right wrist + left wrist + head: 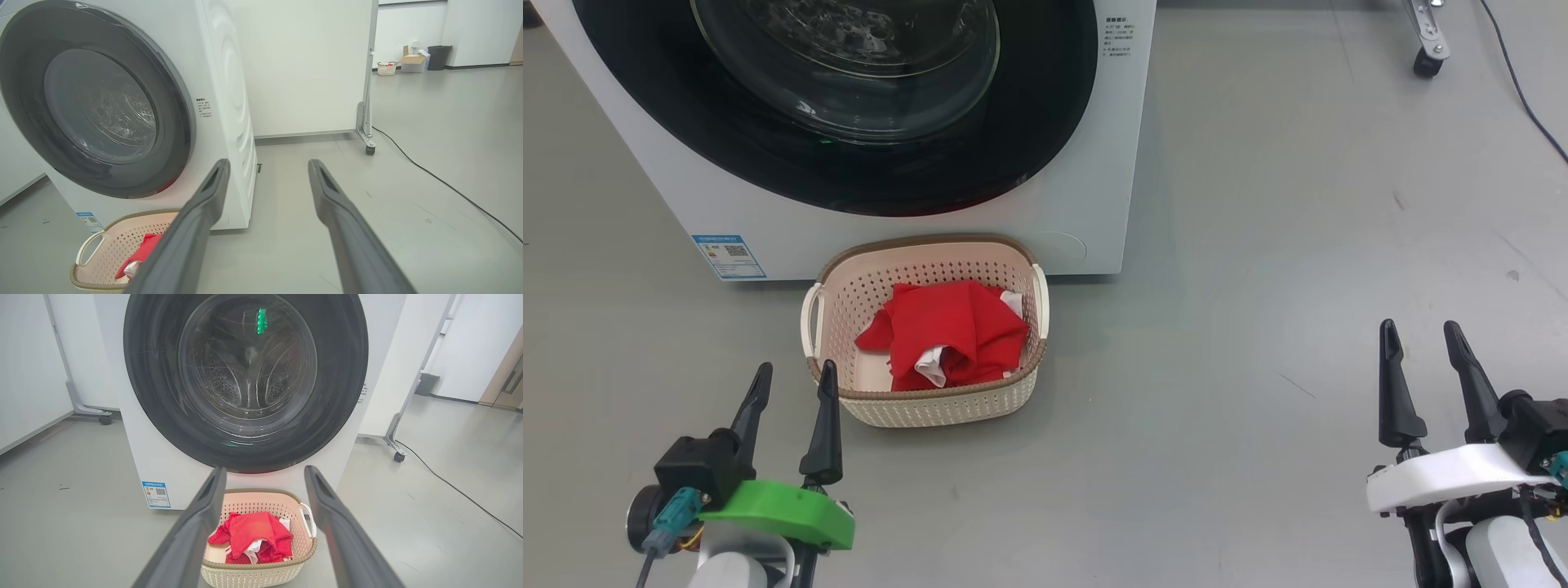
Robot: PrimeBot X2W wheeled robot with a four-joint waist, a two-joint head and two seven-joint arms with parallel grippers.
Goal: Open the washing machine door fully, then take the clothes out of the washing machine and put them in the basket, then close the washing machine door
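Note:
The white washing machine (1078, 204) (139, 465) (229, 81) stands ahead with its black-rimmed glass door (849, 106) (245, 375) (98, 110) shut flat against its front. On the floor right before it sits the cream basket (931, 408) (261, 575) (102, 253), and the red clothes (952, 331) (253, 535) (141, 253) with white trim lie bunched inside. My left gripper (795, 382) (265, 473) hangs open and empty just left of the basket's near corner. Far off to the right, my right gripper (1421, 335) (267, 165) is open and empty too.
A wheeled white partition stands to the machine's right, its caster (1427, 64) (398, 456) (369, 150) on the grey floor. A black cable (1527, 98) (449, 188) runs along the right. Another partition's caster (105, 419) sits left of the machine.

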